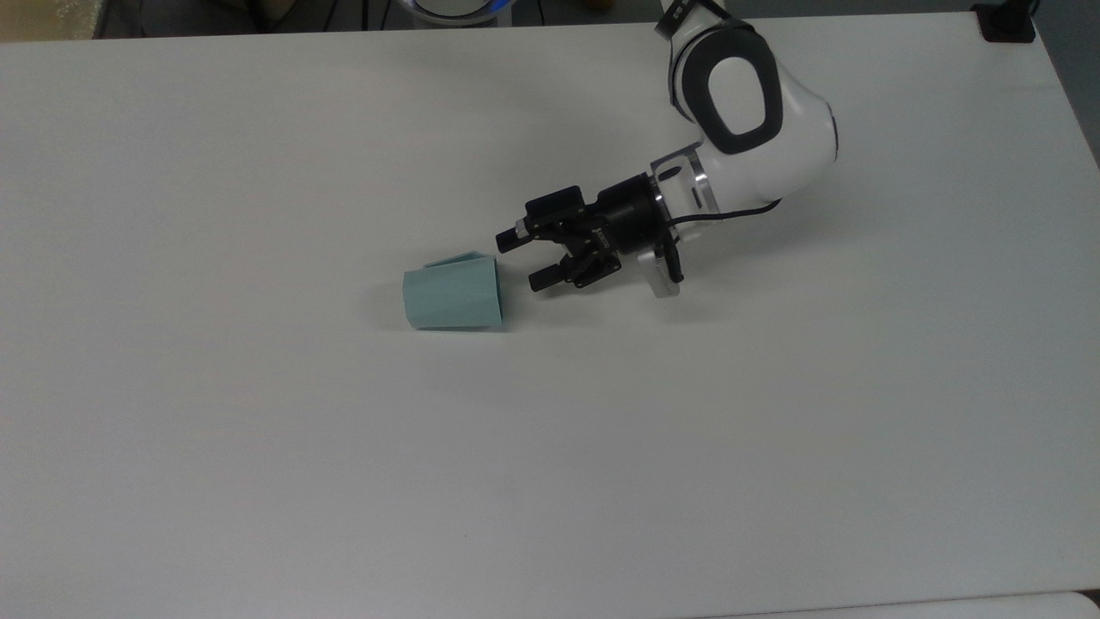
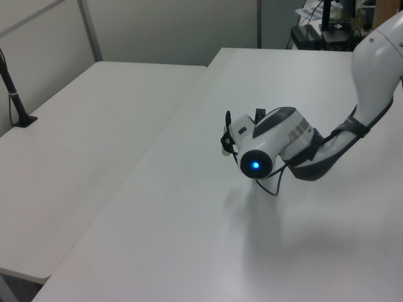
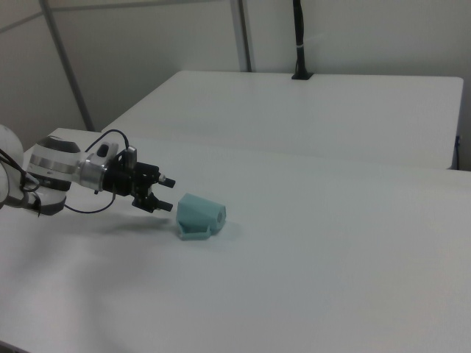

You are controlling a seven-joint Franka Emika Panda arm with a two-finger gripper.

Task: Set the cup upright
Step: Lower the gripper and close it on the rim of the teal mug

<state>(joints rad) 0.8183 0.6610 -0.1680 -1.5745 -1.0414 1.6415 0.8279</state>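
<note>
- Your table [image 1: 258, 481] spans nearly the whole top view, white and flat.
- Your arm [image 1: 748, 112] reaches in from the upper right of the top view.
- Your claw [image 1: 526, 260] sits centre frame, fingers apart, aimed at the cup's wide rim.
- The cup [image 1: 453, 296] lies on its side just left of centre, near the claw, untouched.

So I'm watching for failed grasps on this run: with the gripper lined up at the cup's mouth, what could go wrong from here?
1. The cup lies on its side, free on the smooth table; a fingertip hitting the rim instead of entering could push it away or roll it.
2. The gripper comes in low and nearly level, so it may scrape the table.
3. A pinch on one wall may slip as the cup is tipped up.
</note>
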